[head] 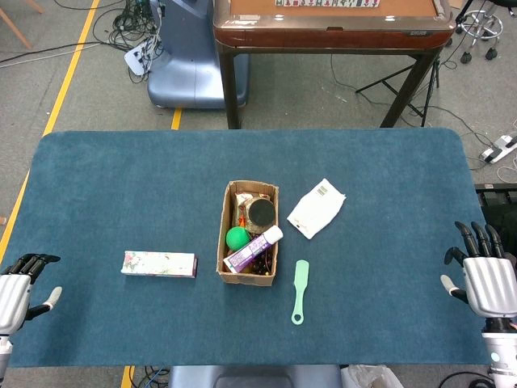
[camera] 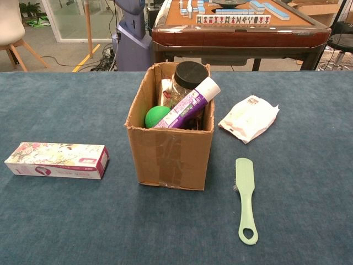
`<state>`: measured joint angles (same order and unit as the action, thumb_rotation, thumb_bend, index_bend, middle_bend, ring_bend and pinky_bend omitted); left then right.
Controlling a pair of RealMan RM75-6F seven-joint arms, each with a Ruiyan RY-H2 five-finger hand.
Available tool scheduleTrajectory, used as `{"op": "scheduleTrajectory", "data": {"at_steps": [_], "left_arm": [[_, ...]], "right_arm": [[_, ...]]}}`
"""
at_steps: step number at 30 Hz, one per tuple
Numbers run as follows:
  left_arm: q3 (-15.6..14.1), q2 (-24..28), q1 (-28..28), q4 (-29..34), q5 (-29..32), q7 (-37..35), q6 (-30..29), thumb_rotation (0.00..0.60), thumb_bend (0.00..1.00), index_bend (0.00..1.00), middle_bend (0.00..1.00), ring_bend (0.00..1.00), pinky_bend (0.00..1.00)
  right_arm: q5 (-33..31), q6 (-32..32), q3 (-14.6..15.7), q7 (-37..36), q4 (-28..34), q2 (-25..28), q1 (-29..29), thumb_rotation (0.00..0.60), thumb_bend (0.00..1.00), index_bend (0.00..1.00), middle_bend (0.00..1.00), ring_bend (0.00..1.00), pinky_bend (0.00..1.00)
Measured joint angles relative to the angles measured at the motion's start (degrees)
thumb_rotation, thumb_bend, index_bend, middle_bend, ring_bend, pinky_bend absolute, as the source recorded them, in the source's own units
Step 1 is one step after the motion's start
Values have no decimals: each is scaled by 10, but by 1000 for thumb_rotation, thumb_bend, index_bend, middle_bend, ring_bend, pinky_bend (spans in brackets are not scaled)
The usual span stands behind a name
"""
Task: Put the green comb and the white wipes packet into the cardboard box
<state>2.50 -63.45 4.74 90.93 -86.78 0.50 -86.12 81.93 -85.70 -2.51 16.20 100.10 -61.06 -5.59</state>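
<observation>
The green comb (camera: 245, 199), a thin, stiff, probably light plastic strip lying flat on the blue counter (head: 121, 186) just right of the cardboard box (camera: 170, 160), looks best pinched across its narrow handle near the hanging hole, while the white wipes packet (camera: 249, 117), soft and crinkly, sits beyond it and should give under a grasp across its middle. Its small label is too blurred to read, as is the print on the purple-and-white tube (camera: 187, 106) in the already crowded box and on the flowered carton (camera: 57, 160) to the left. The left hand (head: 18, 289) and right hand (head: 487, 273) hover above the counter's near corners, fingers apart, holding nothing.
</observation>
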Motion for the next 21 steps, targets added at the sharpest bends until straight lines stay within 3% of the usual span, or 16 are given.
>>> {"op": "scheduleTrajectory", "data": {"at_steps": [11,21], "left_arm": [[0,5,-7,2,-1,-10,-13,600,278,300,322,231,406],[1,7,-10,3,1,-12,-18,600,279,300,322,231,406]], "right_arm": [[13,45,3,-2,-25,-24,-22,600,186,524,137,0,0],[44,143,-8,12,-57,-48,-101,600,113,385,139,0,15]]}}
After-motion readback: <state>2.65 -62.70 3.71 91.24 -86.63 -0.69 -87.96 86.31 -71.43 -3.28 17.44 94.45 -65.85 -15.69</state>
